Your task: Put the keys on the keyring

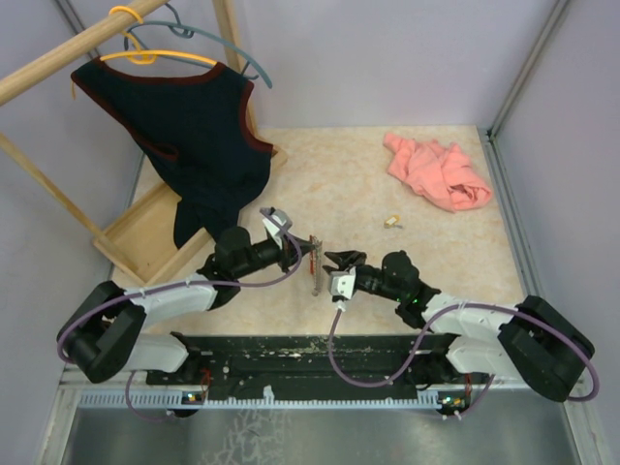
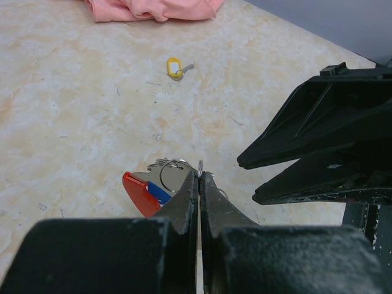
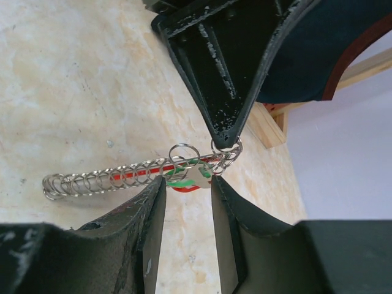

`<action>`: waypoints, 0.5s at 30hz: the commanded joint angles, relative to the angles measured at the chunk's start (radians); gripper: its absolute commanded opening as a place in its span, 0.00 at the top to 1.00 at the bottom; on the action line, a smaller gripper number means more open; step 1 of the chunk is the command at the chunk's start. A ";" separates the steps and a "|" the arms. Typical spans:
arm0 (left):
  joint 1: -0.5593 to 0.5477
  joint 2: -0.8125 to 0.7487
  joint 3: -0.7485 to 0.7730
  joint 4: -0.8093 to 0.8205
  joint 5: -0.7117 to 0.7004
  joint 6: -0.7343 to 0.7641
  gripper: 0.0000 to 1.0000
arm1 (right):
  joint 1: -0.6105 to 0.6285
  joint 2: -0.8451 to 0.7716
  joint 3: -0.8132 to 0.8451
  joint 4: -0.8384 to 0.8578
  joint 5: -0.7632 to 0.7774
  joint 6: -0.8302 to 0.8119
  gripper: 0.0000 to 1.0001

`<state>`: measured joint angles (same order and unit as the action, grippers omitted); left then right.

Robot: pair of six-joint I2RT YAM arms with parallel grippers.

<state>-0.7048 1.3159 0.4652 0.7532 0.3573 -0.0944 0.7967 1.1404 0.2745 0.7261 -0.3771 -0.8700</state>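
Shows the keyring (image 3: 110,179) pinched in closed left jaws over the counter's (image 1: 339,184) near middle, right jaws parted just short of it, seemingly mid-threading; next calls for fetching the yellow-tagged key (image 2: 174,67) farther right.

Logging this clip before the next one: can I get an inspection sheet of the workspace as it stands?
Surface: pale marbled table top, faint specks, no spill seen.
Job's things: keyring, a row of wire rings with coloured tags at one end; one yellow-tagged key lies loose, apart from it.
Clutter: pink cloth, crumpled at the far right.
Grippers: left gripper shut on a ring of the keyring; right gripper open, jaws just short of the keyring.
Cables: purple cables loop along both arms, clear of the keyring.
Surroundings: dark vest on a hanger on a wooden rack, far left.
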 commanded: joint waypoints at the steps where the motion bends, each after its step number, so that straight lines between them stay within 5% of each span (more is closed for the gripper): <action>1: 0.002 0.010 0.048 -0.018 0.008 -0.004 1.00 | 0.009 0.006 0.042 -0.005 -0.033 -0.113 0.64; 15: 0.001 0.022 0.067 -0.040 0.039 -0.006 1.00 | 0.042 0.084 0.100 -0.022 0.003 -0.216 0.70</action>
<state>-0.7048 1.3342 0.4973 0.7097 0.3737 -0.0971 0.8246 1.2160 0.3225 0.6704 -0.3817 -1.0515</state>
